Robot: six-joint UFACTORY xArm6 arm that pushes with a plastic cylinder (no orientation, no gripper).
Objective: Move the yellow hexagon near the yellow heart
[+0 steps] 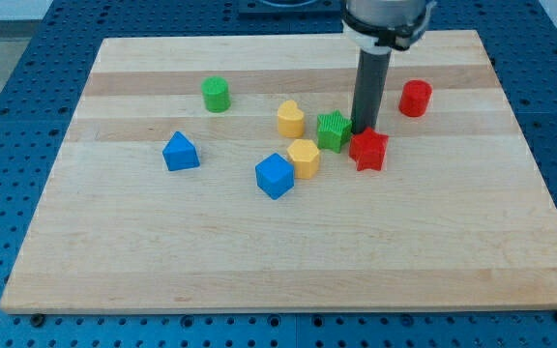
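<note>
The yellow hexagon (pixel 304 157) lies near the board's middle, touching the blue cube (pixel 275 175) at its lower left. The yellow heart (pixel 291 119) sits just above it, a small gap apart. My tip (pixel 364 130) rests on the board between the green star (pixel 333 130) and the red star (pixel 367 150), right of both yellow blocks. The rod rises straight up from there to the arm at the view's top.
A green cylinder (pixel 217 94) stands at the upper left, a red cylinder (pixel 415 98) at the upper right, and a blue triangular block (pixel 180 152) at the left. The wooden board (pixel 278 261) lies on a blue perforated table.
</note>
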